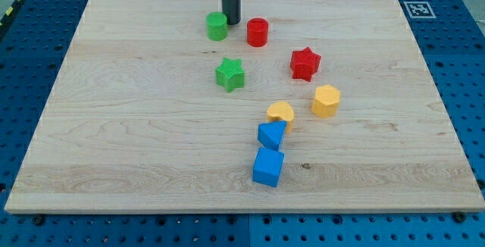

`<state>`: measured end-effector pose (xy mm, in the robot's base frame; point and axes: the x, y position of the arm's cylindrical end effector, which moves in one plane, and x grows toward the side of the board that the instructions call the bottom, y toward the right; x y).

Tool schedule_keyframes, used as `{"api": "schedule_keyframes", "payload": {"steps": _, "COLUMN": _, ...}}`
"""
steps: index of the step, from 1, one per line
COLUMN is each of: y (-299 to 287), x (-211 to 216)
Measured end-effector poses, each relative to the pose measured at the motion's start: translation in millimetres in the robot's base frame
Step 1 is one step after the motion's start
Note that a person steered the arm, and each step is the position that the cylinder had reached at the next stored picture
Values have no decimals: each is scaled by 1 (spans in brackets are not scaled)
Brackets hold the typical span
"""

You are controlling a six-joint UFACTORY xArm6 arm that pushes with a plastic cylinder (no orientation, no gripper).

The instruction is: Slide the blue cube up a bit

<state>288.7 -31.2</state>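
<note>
You have one camera, raised beyond the 6 o'clock edge of the wooden tabletop (114, 126) and angled down toward 12 o'clock. It sits far enough back that nearly the whole board and its blue pegboard surround (30, 73) fit in view.

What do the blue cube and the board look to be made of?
Blue cube: likely matte plastic, judging by its uniform colour and dull faces. Board: pale wood, with visible grain lines and plank seams. My tip is near the view's top, beside the green cylinder.
</note>
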Motion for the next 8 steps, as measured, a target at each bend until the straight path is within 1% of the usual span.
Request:
{"api": "schedule_keyframes", "payload": {"steps": 2, "y": -38, "x": 12}}
{"api": "schedule_keyframes", "payload": {"steps": 3, "y": -41, "x": 9}}
{"api": "schedule_keyframes", "payload": {"steps": 4, "y": -55, "x": -13}}
{"api": "schedule_keyframes", "payload": {"steps": 5, "y": -98, "x": -12}}
{"api": "schedule_keyframes", "payload": {"steps": 6, "y": -135, "x": 34}}
{"api": "schedule_keyframes", "payload": {"steps": 7, "y": -137, "x": 91}}
{"api": "schedule_keyframes", "payload": {"steps": 8, "y": -115, "x": 141}}
